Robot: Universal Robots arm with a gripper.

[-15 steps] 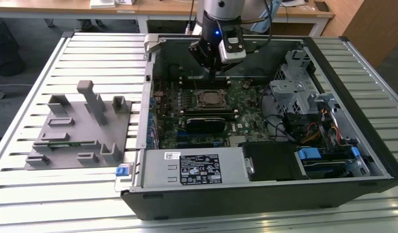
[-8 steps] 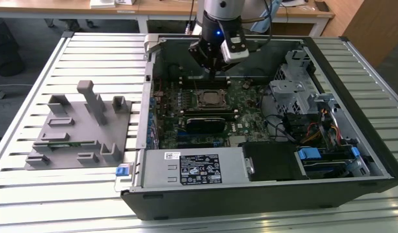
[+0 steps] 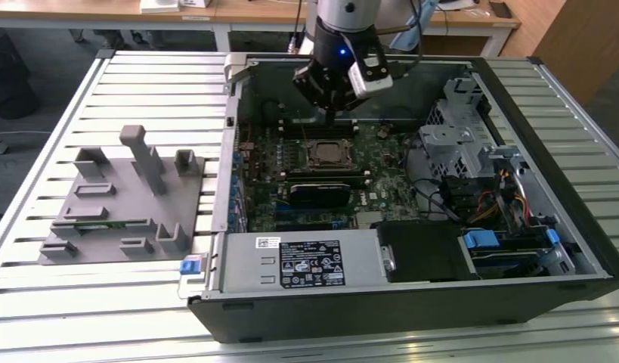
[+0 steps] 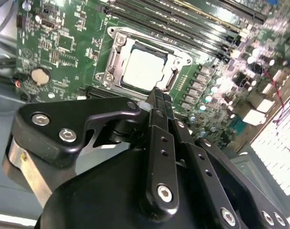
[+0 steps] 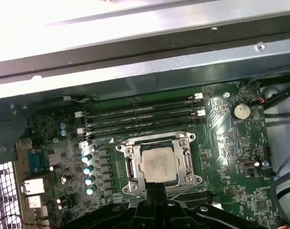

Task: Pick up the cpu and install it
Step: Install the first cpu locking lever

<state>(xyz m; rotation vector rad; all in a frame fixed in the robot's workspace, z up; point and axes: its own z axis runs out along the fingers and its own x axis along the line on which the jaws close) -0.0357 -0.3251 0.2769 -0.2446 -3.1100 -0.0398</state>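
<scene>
The cpu (image 4: 144,69) lies flat inside the metal socket frame (image 4: 113,59) on the green motherboard, its silver top showing; in the first wrist view the cpu (image 5: 157,163) sits square in the frame. In the exterior view the cpu (image 3: 324,153) is in the back left part of the open computer case. My gripper (image 3: 332,113) hangs above the board, a little behind the socket. In the second wrist view its black fingers (image 4: 156,102) are pressed together, shut with nothing between them, the tips just short of the cpu's edge.
Memory slots (image 5: 140,117) run beside the socket. A metal drive cage (image 3: 460,144) and cables fill the case toward the exterior view's right, and a power supply (image 3: 299,261) sits at the front. A grey fixture (image 3: 122,197) stands on the slatted table to the left.
</scene>
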